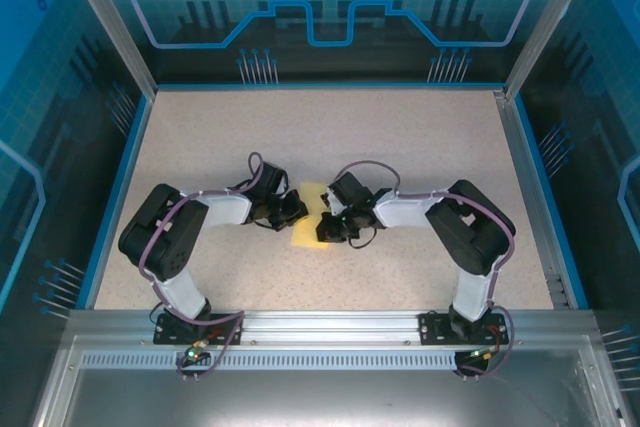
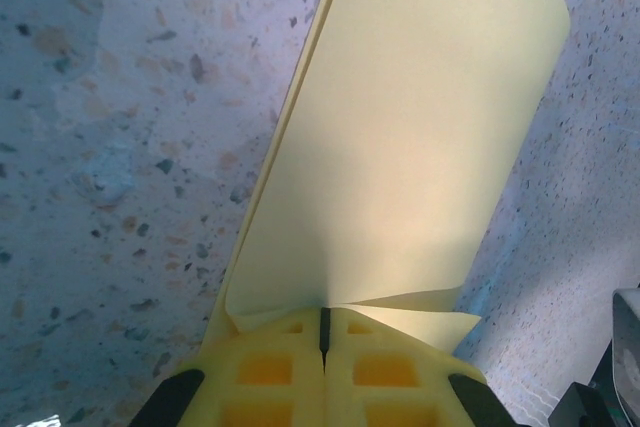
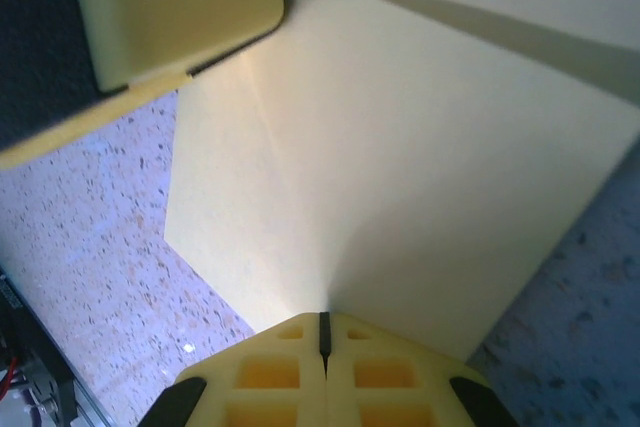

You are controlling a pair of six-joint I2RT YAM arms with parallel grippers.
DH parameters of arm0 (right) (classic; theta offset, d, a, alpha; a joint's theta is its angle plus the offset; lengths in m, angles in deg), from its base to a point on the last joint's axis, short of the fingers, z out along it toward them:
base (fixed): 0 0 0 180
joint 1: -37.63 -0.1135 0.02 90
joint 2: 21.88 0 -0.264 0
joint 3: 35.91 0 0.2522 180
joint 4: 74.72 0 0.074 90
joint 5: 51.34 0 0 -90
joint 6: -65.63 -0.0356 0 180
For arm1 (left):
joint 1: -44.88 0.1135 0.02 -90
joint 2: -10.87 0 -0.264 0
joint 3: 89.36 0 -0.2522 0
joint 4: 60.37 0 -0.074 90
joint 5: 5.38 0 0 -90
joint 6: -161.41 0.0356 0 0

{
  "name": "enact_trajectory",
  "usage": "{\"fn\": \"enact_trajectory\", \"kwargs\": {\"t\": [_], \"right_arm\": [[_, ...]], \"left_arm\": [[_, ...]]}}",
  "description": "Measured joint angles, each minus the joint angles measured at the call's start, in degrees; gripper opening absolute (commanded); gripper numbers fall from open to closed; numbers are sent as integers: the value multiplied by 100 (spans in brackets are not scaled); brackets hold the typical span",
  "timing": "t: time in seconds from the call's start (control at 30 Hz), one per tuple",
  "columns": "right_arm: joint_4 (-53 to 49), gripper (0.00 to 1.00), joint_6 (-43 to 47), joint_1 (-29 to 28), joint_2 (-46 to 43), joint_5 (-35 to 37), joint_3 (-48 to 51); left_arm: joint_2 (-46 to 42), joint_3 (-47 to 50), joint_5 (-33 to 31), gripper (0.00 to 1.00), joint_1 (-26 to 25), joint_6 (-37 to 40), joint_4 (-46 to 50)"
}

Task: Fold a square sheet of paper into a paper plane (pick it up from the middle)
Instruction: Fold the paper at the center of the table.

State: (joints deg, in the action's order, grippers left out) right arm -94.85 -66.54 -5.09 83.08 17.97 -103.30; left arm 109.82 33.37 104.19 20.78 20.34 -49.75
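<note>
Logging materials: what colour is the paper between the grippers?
Pale yellow, unmarked; the square sheet of paper shows best in the right wrist view.

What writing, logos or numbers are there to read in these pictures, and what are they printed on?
None can be read.
The sheet of paper is blank.
The blue back wall bears only a gear drawing and line patterns, no words.
The left arm and right arm show no legible label.
</note>
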Motion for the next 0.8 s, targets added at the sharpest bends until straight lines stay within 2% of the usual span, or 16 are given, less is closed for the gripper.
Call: {"fn": "enact_trajectory", "kwargs": {"t": [0.37,0.47,0.63,0.73,0.8], "right_arm": [[-166,1,24,0,-592,4,625],[-345,4,22,0,-828,46,673],[-448,31,2,33,-1626,389,671],[-428,38,7,153,-1906,586,667],[-420,45,7,262,-1906,678,667]], "left_arm": [[0,15,44,2,0,4,-20],[0,15,55,4,0,11,-22],[-13,15,133,16,0,17,-17],[-155,13,195,29,-2,4,76],[-350,-22,199,33,-2,7,186]]}}
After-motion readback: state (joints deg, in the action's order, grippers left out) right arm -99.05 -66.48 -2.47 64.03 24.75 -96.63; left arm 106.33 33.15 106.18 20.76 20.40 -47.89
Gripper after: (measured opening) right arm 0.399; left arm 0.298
